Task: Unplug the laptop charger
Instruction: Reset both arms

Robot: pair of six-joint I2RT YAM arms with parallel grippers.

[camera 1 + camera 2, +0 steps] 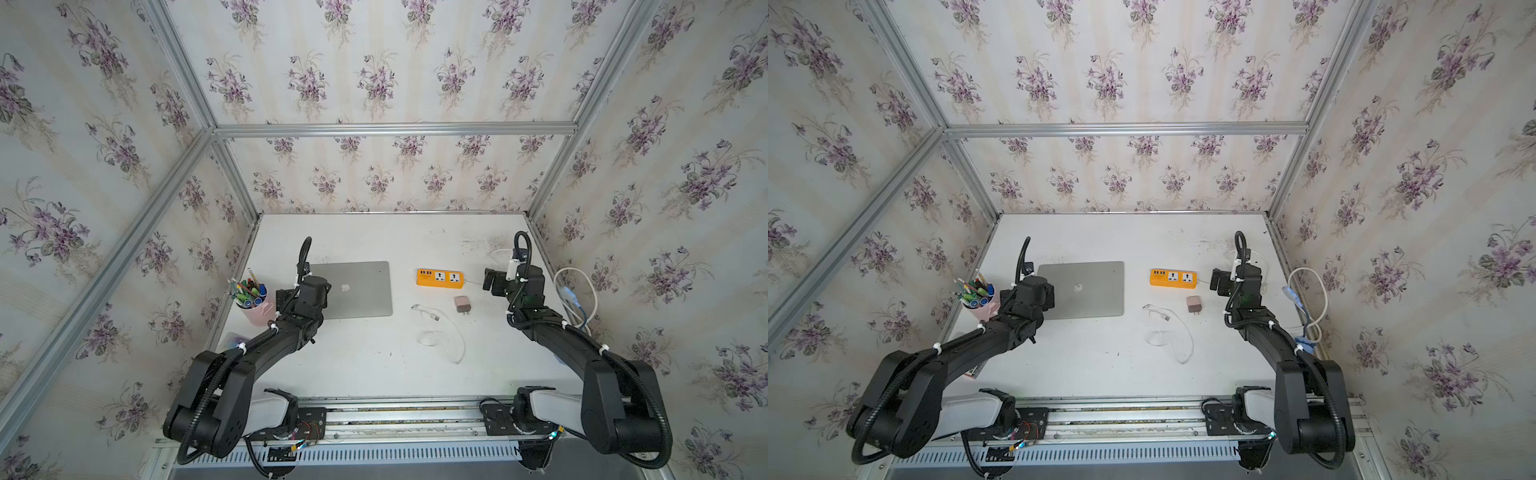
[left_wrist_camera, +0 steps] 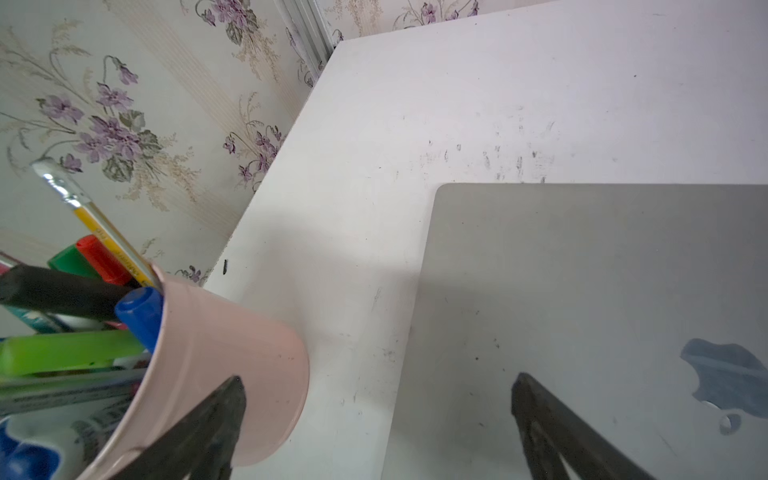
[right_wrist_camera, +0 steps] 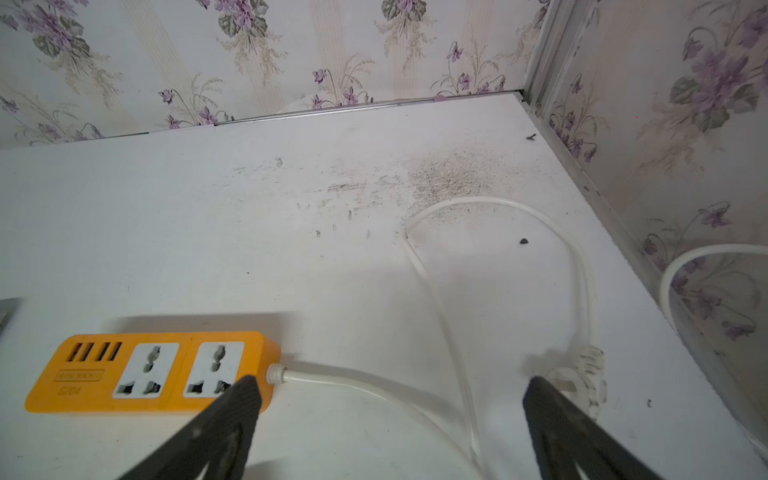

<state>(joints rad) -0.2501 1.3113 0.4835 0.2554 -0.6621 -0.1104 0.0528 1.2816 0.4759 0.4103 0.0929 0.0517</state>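
The laptop charger [image 1: 462,303] is a small pinkish-grey cube lying loose on the white table, prongs toward the front, just in front of the orange power strip [image 1: 439,278]. Its thin white cable [image 1: 451,332] loops on the table left of it, and the connector end [image 1: 434,318] lies free. The closed silver laptop [image 1: 357,291] lies to the left. My left gripper [image 2: 378,378] hangs open over the laptop's left edge, beside a pink cup. My right gripper [image 3: 392,380] is open just right of the strip [image 3: 95,374], whose sockets are empty. Neither wrist view shows the charger.
A pink cup of pens [image 1: 255,311] stands left of the laptop by the wall. The strip's own white cord [image 3: 374,380] curves under my right gripper to a white plug [image 3: 582,378]. A thicker white cord with blue parts [image 1: 577,291] hangs at the right wall.
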